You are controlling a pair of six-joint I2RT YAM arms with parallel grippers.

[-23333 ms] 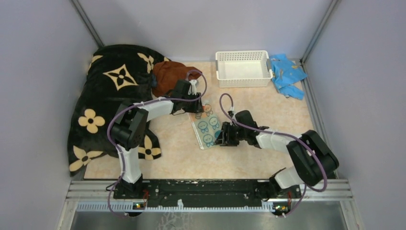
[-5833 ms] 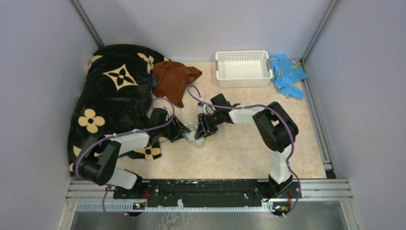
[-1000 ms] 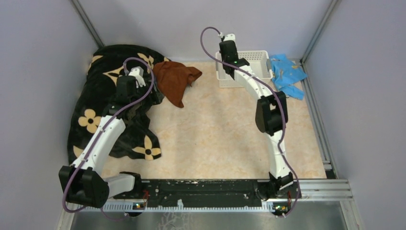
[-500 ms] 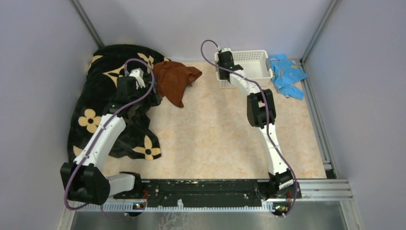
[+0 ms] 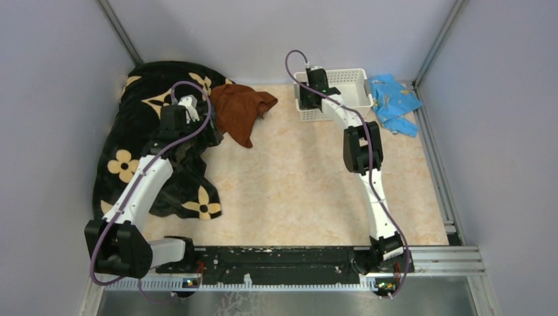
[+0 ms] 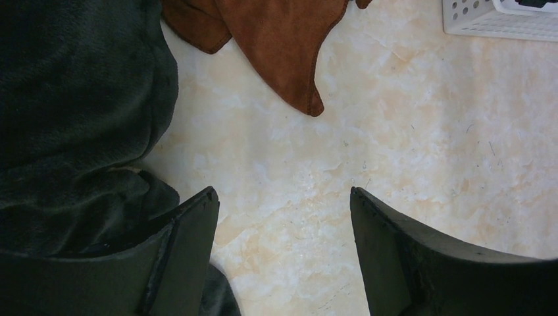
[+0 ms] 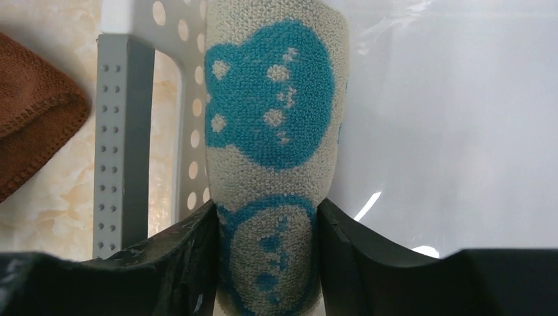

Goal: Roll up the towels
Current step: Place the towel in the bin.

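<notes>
My right gripper point(image 7: 268, 230) is shut on the rolled teal-and-white towel point(image 7: 273, 118) and holds it inside the white basket point(image 5: 349, 82), against its left wall point(image 7: 122, 131). In the top view the right gripper point(image 5: 309, 99) sits over the basket's left end. The rust-brown towel point(image 5: 240, 112) lies crumpled on the table beside the black blanket; its tip shows in the left wrist view point(image 6: 276, 46). My left gripper point(image 6: 283, 217) is open and empty above bare table, just near of that towel, and is over the blanket's edge in the top view point(image 5: 191, 125). The slate grey-blue towel is just in view at the brown towel's left edge.
The big black blanket with tan flowers point(image 5: 148, 138) fills the far left. A bright light-blue cloth point(image 5: 395, 102) lies right of the basket. The marbled tabletop point(image 5: 296, 184) spreads between the arms. Grey walls close in the sides.
My right gripper has carried the rolled teal towel from the table's middle to the basket and lowered it in. My left gripper has moved up near the brown towel.
</notes>
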